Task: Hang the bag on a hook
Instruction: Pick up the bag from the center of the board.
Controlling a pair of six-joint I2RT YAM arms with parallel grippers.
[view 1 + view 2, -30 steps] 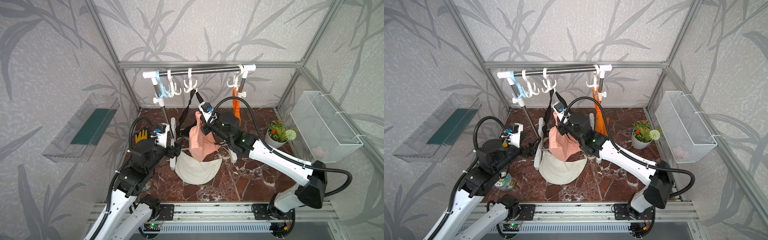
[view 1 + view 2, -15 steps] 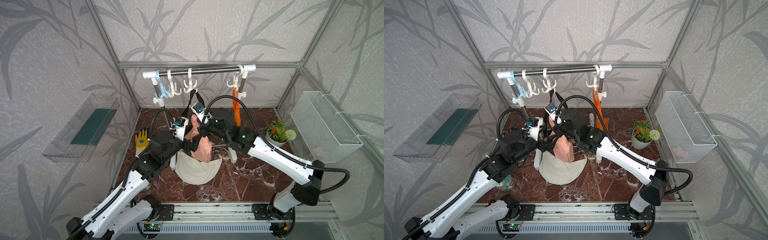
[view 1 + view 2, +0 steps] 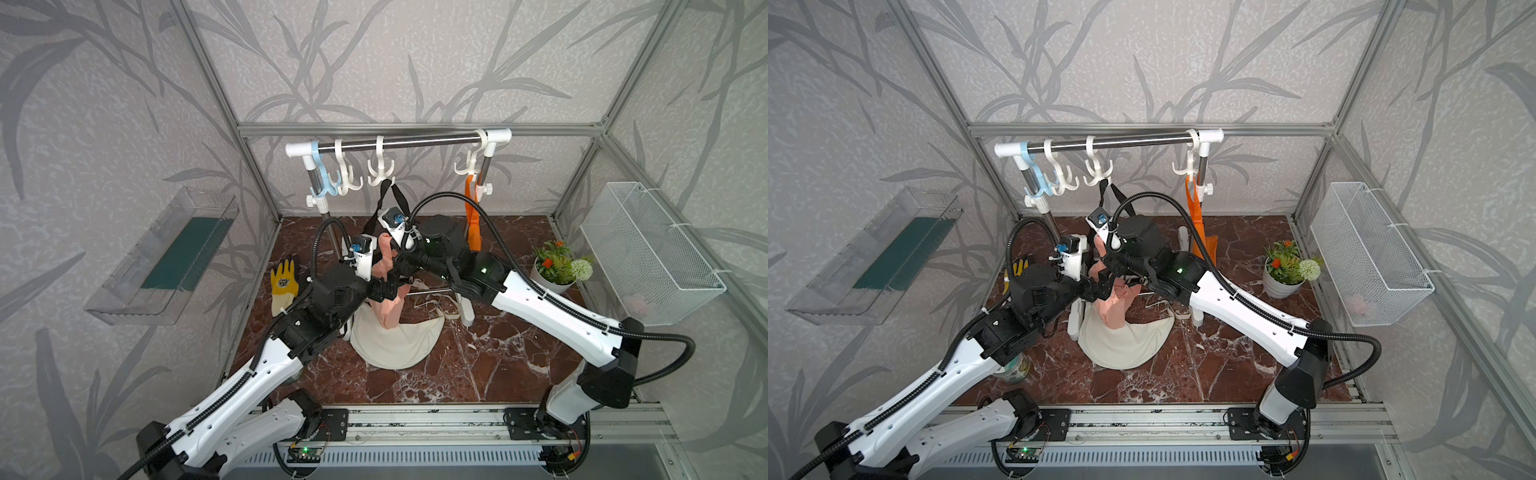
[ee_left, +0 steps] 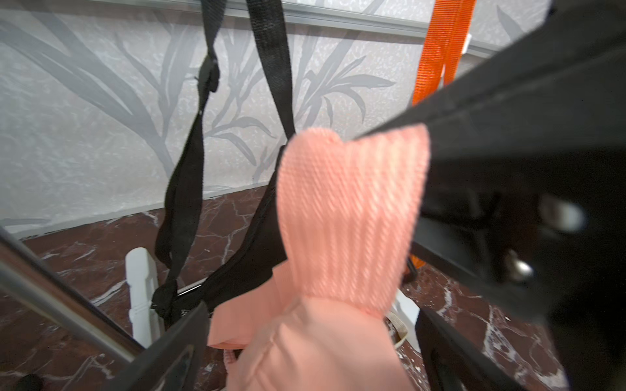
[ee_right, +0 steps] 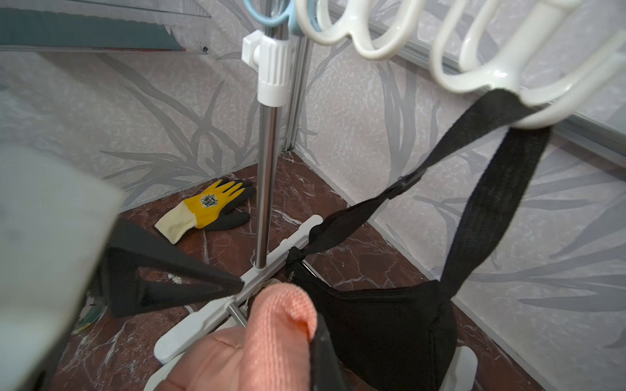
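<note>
Where the marble floor (image 3: 478, 365) runs closest to the arms' mounting rail, a cream cloth bag (image 3: 395, 340) lies slack and flat. Above its far edge hangs the peach bag (image 3: 388, 307), well below the hooks and not on any of them. It is carried by its woven strap (image 4: 349, 210), which the right gripper (image 3: 401, 261) has clenched at the top of the loop. The left gripper (image 3: 388, 289) reaches in from the opposite side with its jaws spread wide. In the left wrist view one finger stands on each side of the peach fabric, and neither presses it. Whether the peach bag's lower end touches the cream bag cannot be told from above.

Behind the two grippers stands the clothes rack, with its steel bar (image 3: 399, 143) across the back of the cell. A black bag (image 5: 389, 321) already hangs by its strap from a white hook (image 3: 380, 176) near the middle of the bar. An orange bag (image 3: 471, 220) hangs from the hook at the bar's right end. A blue hook and another white hook at the left end carry nothing.

A yellow work glove (image 3: 284, 278) lies on the floor by the left wall. A potted plant (image 3: 557, 266) stands near the right wall, below a white wire basket (image 3: 648, 257).
</note>
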